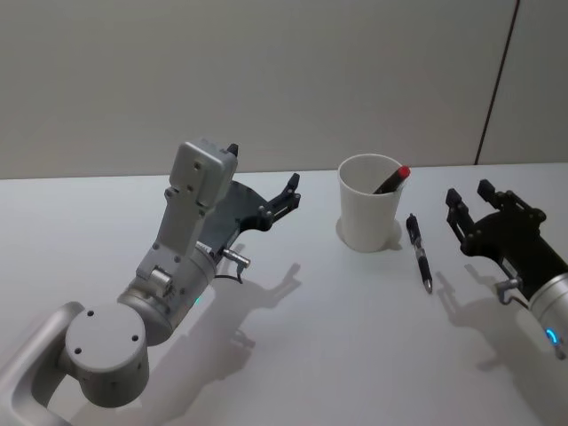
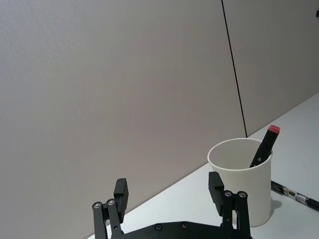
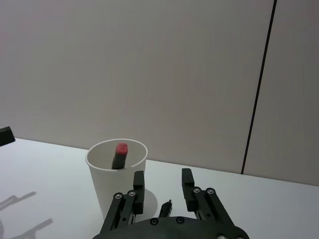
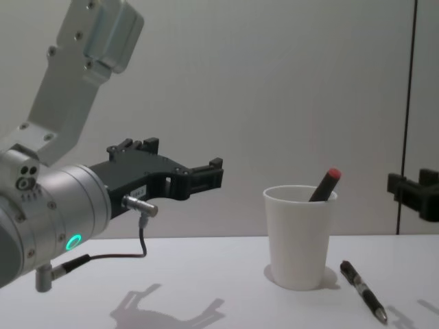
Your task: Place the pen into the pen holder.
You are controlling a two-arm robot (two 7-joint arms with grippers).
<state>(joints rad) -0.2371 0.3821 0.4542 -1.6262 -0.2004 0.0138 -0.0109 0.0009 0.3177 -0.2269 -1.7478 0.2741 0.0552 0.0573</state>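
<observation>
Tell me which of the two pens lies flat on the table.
The thinner black click pen, right of the pen holder; the red-ended pen stands tilted inside it.

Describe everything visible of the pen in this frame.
The pen is a thick black marker with a red end. It stands tilted inside the white paper cup, leaning on the rim, red end up and poking above it. Its lower part is hidden by the cup wall. Nothing grips it; a thinner click pen lies on the table beside the cup.
</observation>
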